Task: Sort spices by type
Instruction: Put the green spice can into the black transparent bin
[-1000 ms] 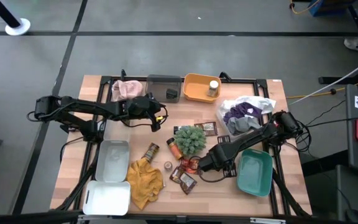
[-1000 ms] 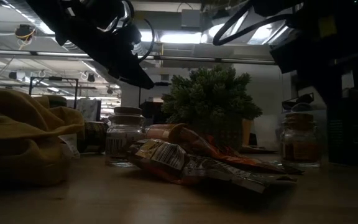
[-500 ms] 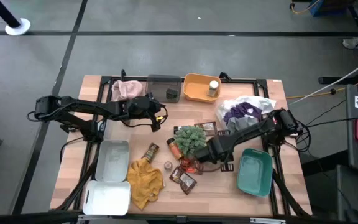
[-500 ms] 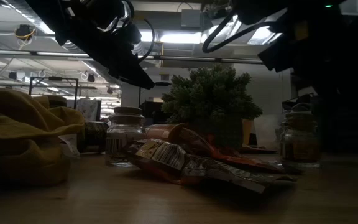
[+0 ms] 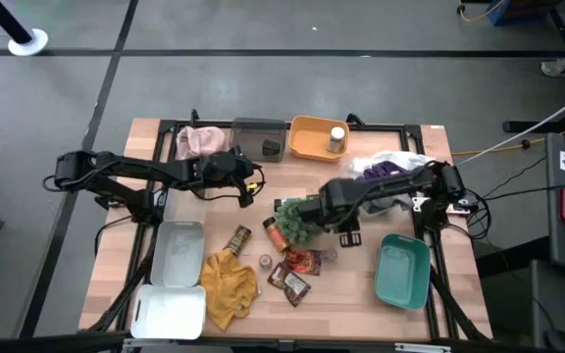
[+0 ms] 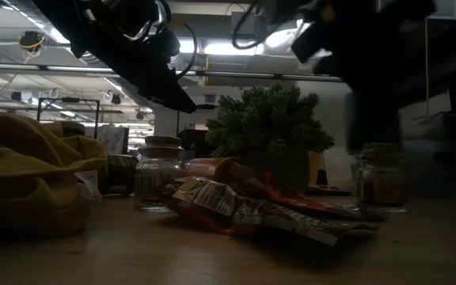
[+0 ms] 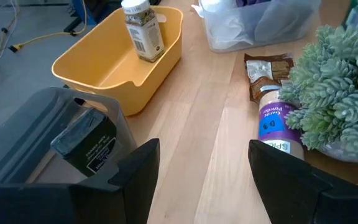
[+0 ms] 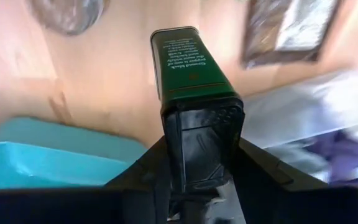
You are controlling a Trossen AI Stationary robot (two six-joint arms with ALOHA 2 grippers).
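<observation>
Grey concrete floor surrounds a pale wooden counter [image 5: 214, 211] framed by black rails. Over its middle, by the green spiky plant ball [image 5: 297, 221], the right claw [image 8: 197, 134] is pinching a small dark green rectangular spice tin with printed text [image 8: 188, 65]; the tin stands out beyond the fingertips, lifted clear of the counter, with the teal plastic tub [image 5: 402, 272] just to its near right. That tub's visible floor is bare.

Spread wide, the left claw [image 7: 204, 165] hangs over the far left part of the counter with nothing between its fingers. Ahead of it stands a grey open bin [image 7: 48, 112] holding a dark little box with a label [image 7: 86, 143], and right of that a mustard-yellow plastic tub [image 7: 98, 59] with one white-capped jar of greenish spice [image 7: 142, 31] upright inside.

Against the plant ball lies a bottle with a blue label [image 7: 277, 121], and a glossy brown packet [image 7: 267, 68] lies flat just beyond it. Near of the plant sit glossy brown-orange packets [image 5: 297, 270], a small clear jar [image 5: 265, 261] and a brown bottle [image 5: 237, 238] on its side. A mustard-yellow crumpled cloth [image 5: 229, 284] lies left of them, beside two whitish trays [image 5: 175, 279].
</observation>
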